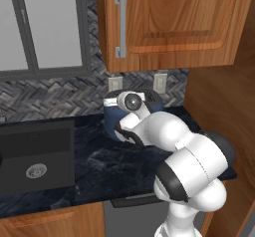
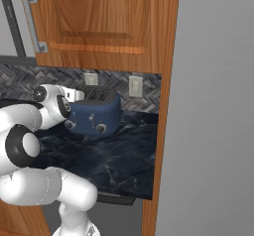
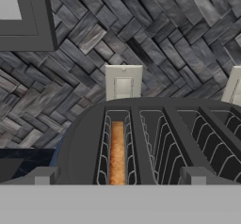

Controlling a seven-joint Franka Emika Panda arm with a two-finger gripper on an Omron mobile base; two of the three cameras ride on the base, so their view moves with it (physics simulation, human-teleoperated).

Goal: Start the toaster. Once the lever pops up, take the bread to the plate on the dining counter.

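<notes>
We are seeing the end effector hanging wide open just above the toaster, gripping nothing. The bread is sitting upright in the slot at 6 o'clock between the 2 fingertips. The toaster is standing on the black worktop against the backsplash, below 2 outlets.

Even, flat rendered light on my feeds, no glare.

I see soft, diffuse brightness with no single source I can pick out; the arm shows gentle shading on its undersides. The worktop is dark with faint sheen, and it dims under the cabinet. Shadows are weak. All views look slightly soft and pixelated. In the hand view the toaster slots are dim, the bread glowing orange.
</notes>
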